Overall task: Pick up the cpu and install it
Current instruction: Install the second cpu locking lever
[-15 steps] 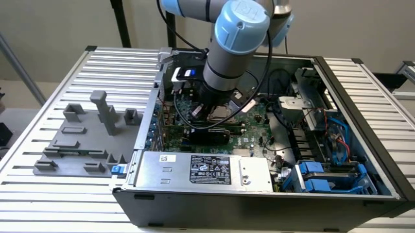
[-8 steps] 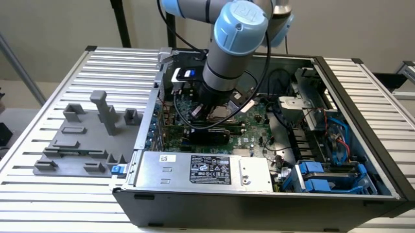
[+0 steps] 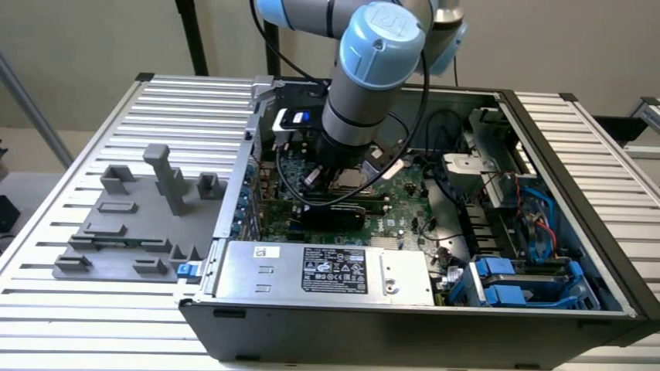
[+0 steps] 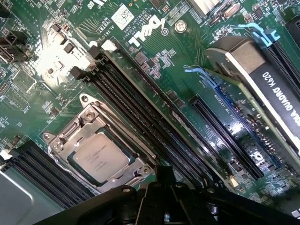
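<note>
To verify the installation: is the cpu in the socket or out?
In: the cpu lies flat inside the metal socket frame on the motherboard.

I work in a lab or workshop. Below my end effector lies an opened computer case on a slatted metal bench, grey fixture blocks alongside.

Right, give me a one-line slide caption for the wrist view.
CPU seated in the motherboard socket frame, the shut gripper above it holding nothing.
</note>
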`<action>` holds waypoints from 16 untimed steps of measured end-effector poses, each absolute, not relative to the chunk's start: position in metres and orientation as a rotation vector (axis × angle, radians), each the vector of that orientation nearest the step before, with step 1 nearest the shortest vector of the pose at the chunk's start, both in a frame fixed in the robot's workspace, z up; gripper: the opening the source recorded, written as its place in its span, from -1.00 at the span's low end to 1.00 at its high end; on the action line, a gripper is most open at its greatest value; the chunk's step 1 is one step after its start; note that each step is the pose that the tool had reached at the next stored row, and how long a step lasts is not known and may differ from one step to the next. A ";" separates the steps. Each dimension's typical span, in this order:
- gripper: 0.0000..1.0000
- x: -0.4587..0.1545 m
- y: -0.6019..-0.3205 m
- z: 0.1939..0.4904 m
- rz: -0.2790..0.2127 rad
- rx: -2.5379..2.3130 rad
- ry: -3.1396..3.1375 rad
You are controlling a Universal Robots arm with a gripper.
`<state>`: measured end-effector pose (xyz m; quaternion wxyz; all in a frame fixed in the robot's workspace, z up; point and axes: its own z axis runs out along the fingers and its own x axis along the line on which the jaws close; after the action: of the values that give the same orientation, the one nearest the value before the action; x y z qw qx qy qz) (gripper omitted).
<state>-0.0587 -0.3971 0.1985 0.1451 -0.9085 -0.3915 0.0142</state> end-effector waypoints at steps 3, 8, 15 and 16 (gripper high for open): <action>-0.79 -0.059 -0.396 0.198 0.040 -2.616 -1.128; -0.79 -0.059 -0.392 0.195 0.040 -2.616 -1.128; -0.79 -0.059 -0.391 0.206 0.041 -2.616 -1.131; -0.79 -0.059 -0.391 0.211 0.041 -2.616 -1.131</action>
<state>-0.0590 -0.3911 0.2105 0.1450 -0.9081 -0.3926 0.0141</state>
